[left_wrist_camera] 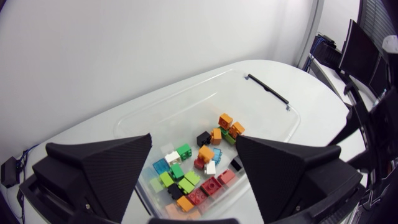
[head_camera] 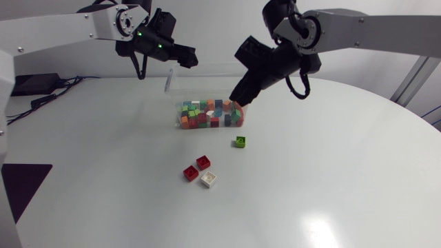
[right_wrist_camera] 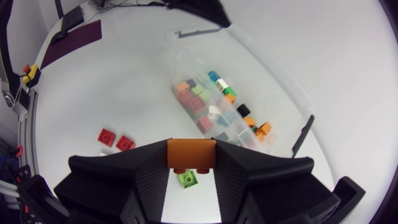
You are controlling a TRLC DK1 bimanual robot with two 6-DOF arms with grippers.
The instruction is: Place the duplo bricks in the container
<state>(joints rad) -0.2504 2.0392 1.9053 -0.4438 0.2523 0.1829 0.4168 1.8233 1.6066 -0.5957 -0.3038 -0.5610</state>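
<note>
A clear plastic container (head_camera: pixel 176 109) holds several coloured duplo bricks (head_camera: pixel 207 115). My left gripper (head_camera: pixel 187 58) hangs open above its back left end. In the left wrist view the container (left_wrist_camera: pixel 155 118) and its bricks (left_wrist_camera: pixel 199 168) lie under my left gripper (left_wrist_camera: pixel 193 139), nothing between the fingers. My right gripper (head_camera: pixel 239 98) is at the container's right end, shut on an orange brick (right_wrist_camera: pixel 191 154). Loose on the table in front: a green brick (head_camera: pixel 240 142), two red bricks (head_camera: pixel 204 162) (head_camera: pixel 191 173) and a white brick (head_camera: pixel 208 180).
In the right wrist view the green brick (right_wrist_camera: pixel 188 179) lies under my right gripper (right_wrist_camera: pixel 191 163), the red bricks (right_wrist_camera: pixel 115 139) off to one side, the container (right_wrist_camera: pixel 252 81) ahead. A dark mat (head_camera: pixel 21 186) sits at the table's left edge.
</note>
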